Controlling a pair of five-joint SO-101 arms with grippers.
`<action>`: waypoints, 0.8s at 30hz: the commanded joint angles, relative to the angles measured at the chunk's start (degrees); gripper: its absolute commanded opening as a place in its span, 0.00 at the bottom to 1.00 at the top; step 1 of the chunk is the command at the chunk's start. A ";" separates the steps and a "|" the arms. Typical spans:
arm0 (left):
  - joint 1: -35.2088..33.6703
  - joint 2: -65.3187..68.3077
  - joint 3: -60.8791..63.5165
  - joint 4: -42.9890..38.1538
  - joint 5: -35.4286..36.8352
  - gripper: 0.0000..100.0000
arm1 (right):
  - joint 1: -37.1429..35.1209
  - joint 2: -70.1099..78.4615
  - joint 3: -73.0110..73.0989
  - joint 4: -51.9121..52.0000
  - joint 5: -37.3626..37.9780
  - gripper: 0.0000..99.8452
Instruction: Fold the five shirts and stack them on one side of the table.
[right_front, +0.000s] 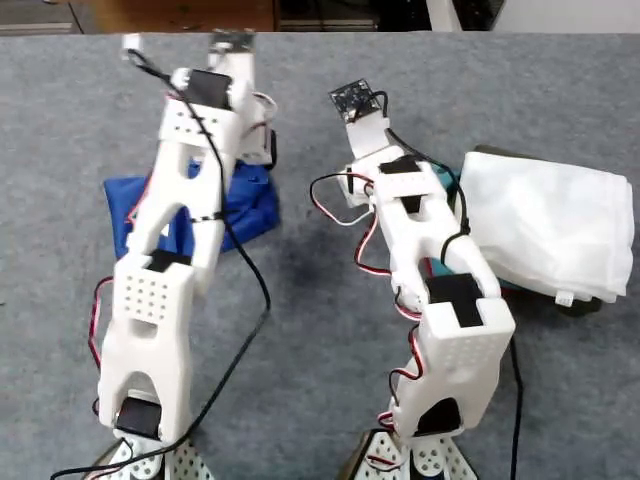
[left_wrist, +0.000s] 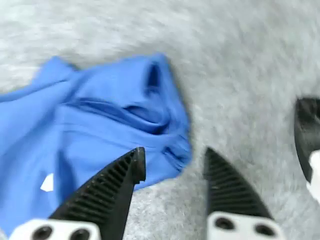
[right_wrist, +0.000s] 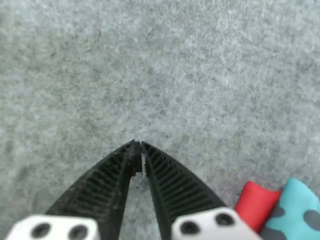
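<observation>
The left claw (left_wrist: 175, 156) gaped empty over an edge of the crumpled blue fabric shirt (left_wrist: 100, 115), evidently ready to pinch it. The right claw (right_wrist: 138, 146) was closed on nothing above the grey felt counter (right_wrist: 200, 75).

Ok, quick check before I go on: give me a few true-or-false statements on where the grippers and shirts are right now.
1. The left gripper is open, over an edge of the blue shirt. True.
2. The right gripper holds the white shirt. False: it is shut on nothing, over bare table.
3. Teal cloth shows at the white shirt's edge. True.
4. The blue shirt is stacked on the white shirt. False: it lies rumpled on the table, well apart from it.
</observation>
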 joint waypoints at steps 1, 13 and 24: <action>-7.03 -7.69 -2.99 0.62 1.23 0.16 | 0.57 -4.97 -2.24 -0.79 -0.44 0.00; -29.71 -8.84 14.86 0.09 -4.57 0.02 | -1.45 -4.88 -1.98 1.23 3.16 0.00; -31.56 -3.38 30.68 -24.35 -5.10 0.02 | -9.45 -6.02 -14.37 23.12 10.02 0.00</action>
